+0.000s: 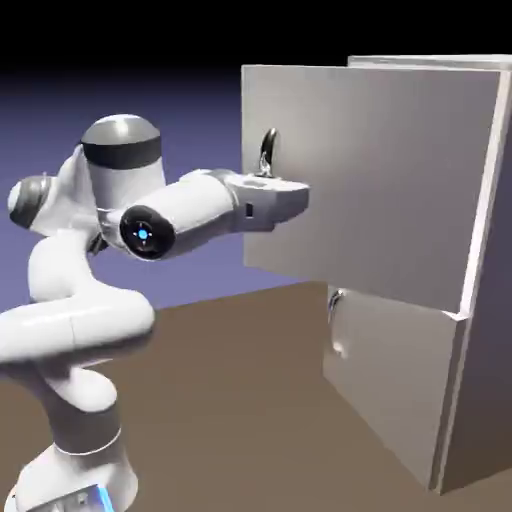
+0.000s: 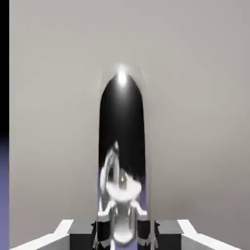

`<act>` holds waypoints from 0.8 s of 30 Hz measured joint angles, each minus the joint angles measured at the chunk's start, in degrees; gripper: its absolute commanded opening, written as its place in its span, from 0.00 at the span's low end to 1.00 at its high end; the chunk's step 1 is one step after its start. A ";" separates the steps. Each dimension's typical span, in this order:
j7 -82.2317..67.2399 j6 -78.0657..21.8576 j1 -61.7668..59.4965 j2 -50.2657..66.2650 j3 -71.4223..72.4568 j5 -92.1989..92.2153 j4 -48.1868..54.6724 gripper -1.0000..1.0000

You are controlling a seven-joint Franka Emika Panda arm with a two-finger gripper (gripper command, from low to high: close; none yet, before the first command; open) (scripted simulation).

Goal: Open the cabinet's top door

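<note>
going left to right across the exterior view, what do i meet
White jointed robot arm, curved shiny metal handle on the upper door, tall light-grey cabinet's right-hand side wall

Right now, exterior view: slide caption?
Franka arm's gripper at the curved handle of the cabinet's top door, swung open above the closed lower door.

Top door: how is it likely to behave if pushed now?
The door would probably stay stiff, being one flat panel. It likely swings rather than slides, since it stands angled out from the cabinet. Its broad face suggests some heft.
</note>
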 measured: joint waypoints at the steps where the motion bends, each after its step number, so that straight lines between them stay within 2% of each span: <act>1: -1.70 -2.06 -1.18 2.08 -0.59 -1.83 0.77 0.00; 11: -19.73 -16.40 -10.48 22.84 -1.69 -20.83 11.81 0.00; 24: -38.07 -20.86 -13.65 49.84 1.84 -43.91 31.99 0.00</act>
